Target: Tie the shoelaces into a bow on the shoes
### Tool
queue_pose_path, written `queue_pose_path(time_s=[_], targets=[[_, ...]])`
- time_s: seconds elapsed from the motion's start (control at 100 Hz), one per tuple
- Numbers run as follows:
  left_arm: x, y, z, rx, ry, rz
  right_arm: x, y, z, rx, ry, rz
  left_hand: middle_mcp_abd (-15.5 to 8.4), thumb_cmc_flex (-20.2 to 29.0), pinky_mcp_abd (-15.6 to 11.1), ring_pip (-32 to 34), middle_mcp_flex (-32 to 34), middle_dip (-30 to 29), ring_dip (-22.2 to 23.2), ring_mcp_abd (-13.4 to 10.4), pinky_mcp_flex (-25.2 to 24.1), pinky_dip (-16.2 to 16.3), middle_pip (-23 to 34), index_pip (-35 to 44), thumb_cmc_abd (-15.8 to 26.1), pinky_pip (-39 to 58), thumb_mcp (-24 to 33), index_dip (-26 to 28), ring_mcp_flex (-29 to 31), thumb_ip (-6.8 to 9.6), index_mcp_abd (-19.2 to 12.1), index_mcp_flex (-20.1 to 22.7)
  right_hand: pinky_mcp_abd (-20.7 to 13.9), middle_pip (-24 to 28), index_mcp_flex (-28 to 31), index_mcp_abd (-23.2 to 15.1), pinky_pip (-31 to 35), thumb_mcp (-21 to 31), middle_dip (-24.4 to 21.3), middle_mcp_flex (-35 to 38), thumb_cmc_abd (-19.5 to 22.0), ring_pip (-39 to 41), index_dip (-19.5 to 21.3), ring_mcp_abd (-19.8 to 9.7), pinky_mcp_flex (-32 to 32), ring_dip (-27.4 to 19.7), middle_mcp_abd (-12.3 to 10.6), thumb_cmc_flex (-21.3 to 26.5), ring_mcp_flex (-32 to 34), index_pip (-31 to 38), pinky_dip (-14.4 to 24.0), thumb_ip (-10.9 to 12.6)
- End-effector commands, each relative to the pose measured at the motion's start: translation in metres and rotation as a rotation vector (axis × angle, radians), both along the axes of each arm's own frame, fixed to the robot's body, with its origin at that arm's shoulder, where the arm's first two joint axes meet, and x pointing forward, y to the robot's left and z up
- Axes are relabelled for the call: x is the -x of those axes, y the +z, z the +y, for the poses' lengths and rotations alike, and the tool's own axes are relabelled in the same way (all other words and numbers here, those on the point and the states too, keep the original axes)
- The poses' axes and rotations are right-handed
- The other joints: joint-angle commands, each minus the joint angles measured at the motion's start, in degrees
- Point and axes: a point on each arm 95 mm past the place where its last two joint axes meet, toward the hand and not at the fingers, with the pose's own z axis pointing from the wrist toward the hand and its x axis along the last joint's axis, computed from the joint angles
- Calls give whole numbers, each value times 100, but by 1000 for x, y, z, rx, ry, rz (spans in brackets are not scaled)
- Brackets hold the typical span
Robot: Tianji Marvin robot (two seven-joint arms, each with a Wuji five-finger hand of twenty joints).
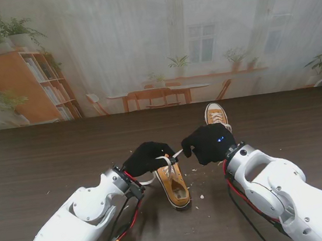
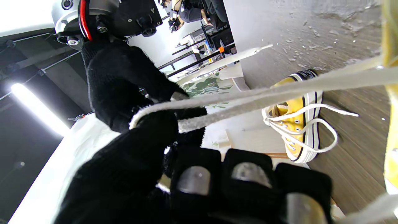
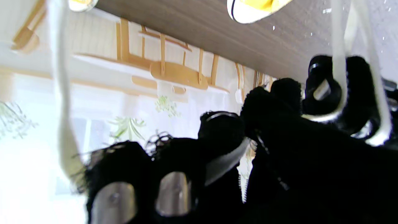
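Laces are what I am watching from the stand camera: both robot hands are working over the near shoe [image 1: 173, 185], a yellow sneaker that is lying on the dark wooden bench [image 1: 49, 163] with its toe pointing away from me. The left robot hand [image 1: 147, 157] is sitting at about ten o'clock from that shoe, just over its toe end, and the right robot hand [image 1: 209, 143] is hovering at about two o'clock from it, a little apart. A white shoelace [image 1: 174, 156] is running between the two gloved hands, stretched across above the shoe's toe end.

In the left wrist view, the left robot hand [image 2: 146, 146] is pinching a flat white lace [image 2: 264, 96] between thumb and forefinger, so it is grasping the lace, and the strand is leading away taut toward the near shoe at the frame edge. The right robot hand [image 2: 124, 77] is facing it, touching the same lace.

In the right wrist view, the right robot hand [image 3: 248, 149] is curling its fingers [image 3: 323, 90], and a loop of lace [image 3: 339, 93] is passing around them, so it is grasping lace too.

The second shoe [image 1: 215, 114] is lying at twelve o'clock from the right robot hand, just past it and partly hidden by it. In the left wrist view that second shoe [image 2: 295, 124] is showing loose, untied laces [image 2: 320, 124] trailing onto the bench. Small pale crumbs [image 1: 201, 196] are scattered on the bench at three o'clock from the near shoe.
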Motion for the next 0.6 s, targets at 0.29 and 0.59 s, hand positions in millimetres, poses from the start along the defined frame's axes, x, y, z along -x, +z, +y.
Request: queue_pose_path(time_s=[0.29, 0.59], targets=[[6, 1, -4, 12, -26, 6, 3, -29, 3, -70, -81, -31, 332, 171, -1005, 142, 162, -80, 27, -16, 141, -90, -8, 77, 104, 1474, -189, 111, 317, -121, -616, -108, 369, -37, -2271, 368, -76, -208, 14, -1169, 573, -754, 758, -145, 8, -799, -167, -103, 195, -810, -545, 85], [10, 3, 1, -12, -26, -11, 10, -50, -1, -136, -128, 15, 333, 177, -976, 127, 161, -81, 23, -6, 136, -118, -17, 23, 136, 1474, -233, 77, 316, -120, -633, -135, 120, -622, -4551, 497, -2284, -221, -612, -4024, 818, -3559, 261, 375, -2869, -2076, 46, -1220, -1259, -1016, -567, 417]])
